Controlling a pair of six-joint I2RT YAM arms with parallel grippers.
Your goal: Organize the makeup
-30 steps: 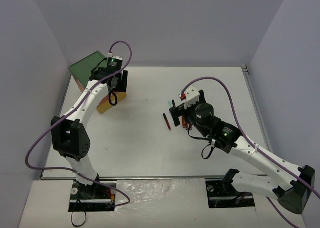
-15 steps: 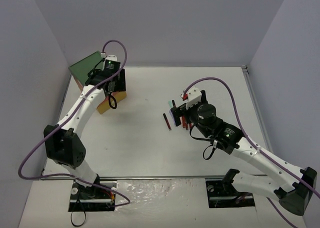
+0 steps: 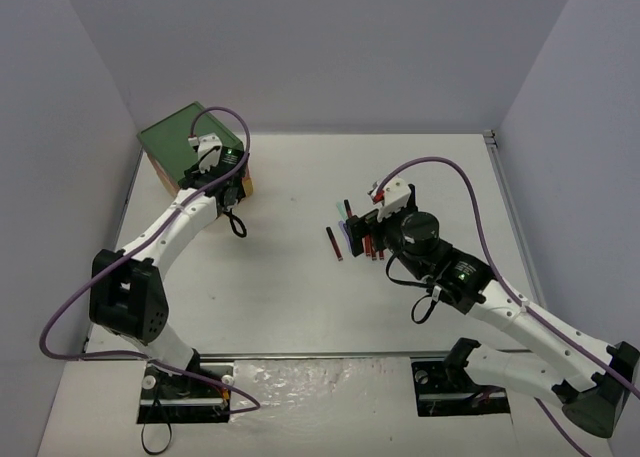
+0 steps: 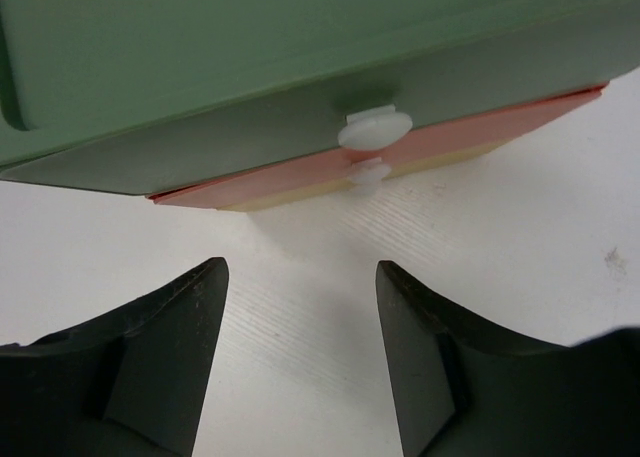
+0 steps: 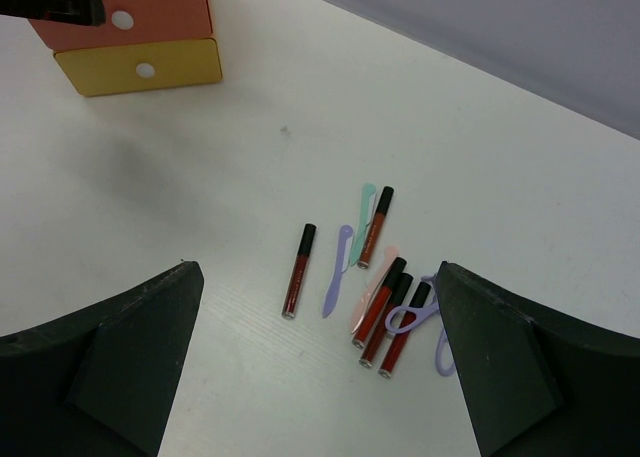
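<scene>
Right gripper (image 5: 317,272) hangs wide open and empty over the makeup: the red sticks (image 5: 383,307) lie between its fingers and just ahead, long axes running away from it, black caps at the far ends, with the teal tool (image 5: 362,212) and purple tool (image 5: 338,270) lying the same way. From overhead that gripper covers most of the bunch, only the lone stick (image 3: 333,243) showing clear, while its wrist camera separates every piece. Left gripper (image 4: 300,277), jaws apart with nothing between, sits just short of the drawer box (image 4: 250,57), whose white knobs (image 4: 374,129) the overhead camera misses.
</scene>
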